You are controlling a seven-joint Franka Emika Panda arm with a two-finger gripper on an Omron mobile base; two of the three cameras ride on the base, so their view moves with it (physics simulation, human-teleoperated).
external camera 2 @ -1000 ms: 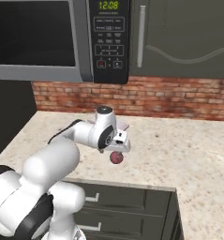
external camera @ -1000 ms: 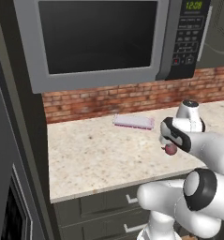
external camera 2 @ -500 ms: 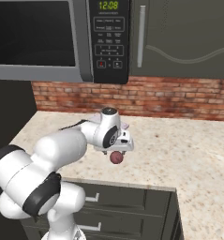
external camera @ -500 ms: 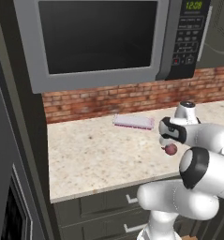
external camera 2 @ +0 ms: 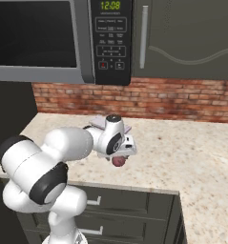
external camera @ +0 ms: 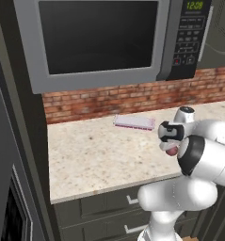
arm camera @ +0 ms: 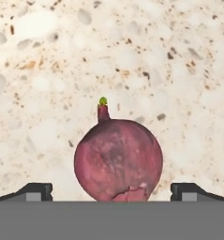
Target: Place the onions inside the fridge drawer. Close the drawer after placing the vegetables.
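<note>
A small dark-red onion (arm camera: 118, 161) with a short stem and a green tip lies on the speckled beige counter (arm camera: 62, 70). My gripper (arm camera: 111, 191) hangs straight over it, open, with a dark fingertip on each side and a gap to the onion on both. From the base cameras the same red onion (external camera: 171, 150) (external camera 2: 118, 161) shows just under the gripper (external camera: 171, 145) (external camera 2: 119, 155), near the counter's front edge. The fridge drawer and the fridge's inside are out of view.
A flat pink pad (external camera: 134, 122) lies on the counter (external camera: 95, 155) by the brick wall. A microwave (external camera: 100, 42) (external camera 2: 53, 38) hangs above. Dark drawers (external camera 2: 129, 205) run under the counter, and a tall dark panel (external camera: 10, 141) bounds the left.
The gripper has stayed over the red onion. The arm's elbow has swung up and nearer to the cameras.
</note>
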